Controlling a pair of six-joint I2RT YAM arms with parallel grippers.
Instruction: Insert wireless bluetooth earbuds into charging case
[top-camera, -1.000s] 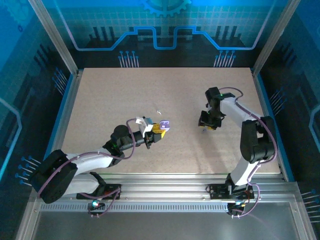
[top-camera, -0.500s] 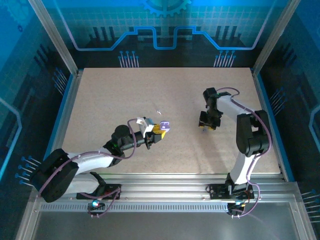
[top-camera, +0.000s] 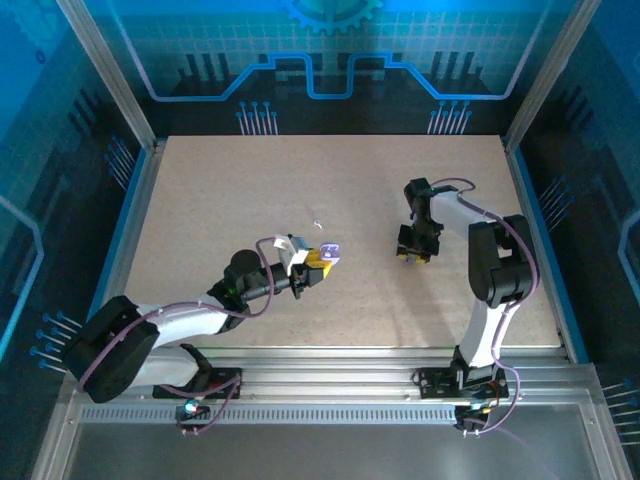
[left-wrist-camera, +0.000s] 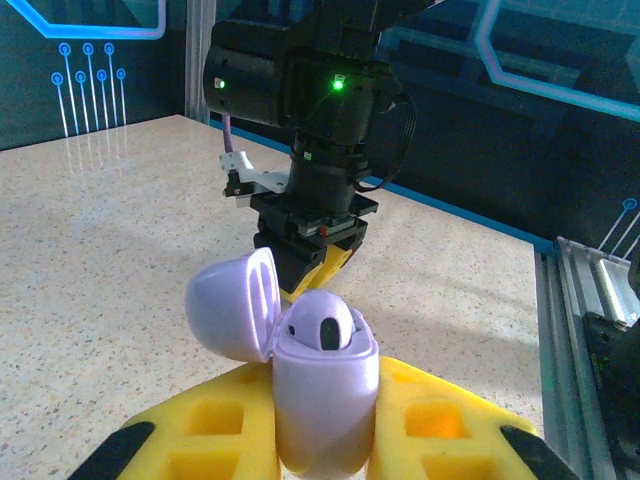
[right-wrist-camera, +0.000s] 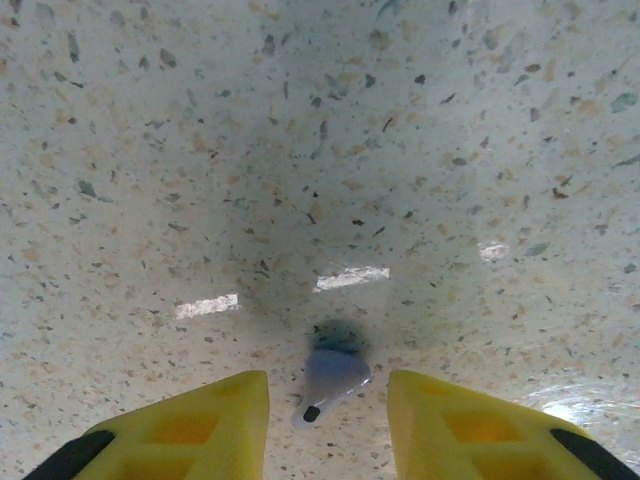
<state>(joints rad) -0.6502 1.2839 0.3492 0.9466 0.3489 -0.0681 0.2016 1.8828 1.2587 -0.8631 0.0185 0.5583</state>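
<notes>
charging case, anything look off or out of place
Nothing damaged. The charging case, held in the left gripper, stands open with a seated earbud; a loose earbud lies on the table between the open fingers of the right gripper.

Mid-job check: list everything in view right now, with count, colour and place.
charging case: 1, pale lilac, lid open, held off the table in the left pincer
earbuds: 2, pale lilac; one seated in the case, one lying on the table between the right pincer's fingers, touching neither
small white bit: 1, on the table just beyond the case, too small to identify
table: 1, speckled beige
left pincer: 1, yellow fingers, shut on the case
right pincer: 1, yellow fingers, open, pointing down over the loose earbud
</notes>
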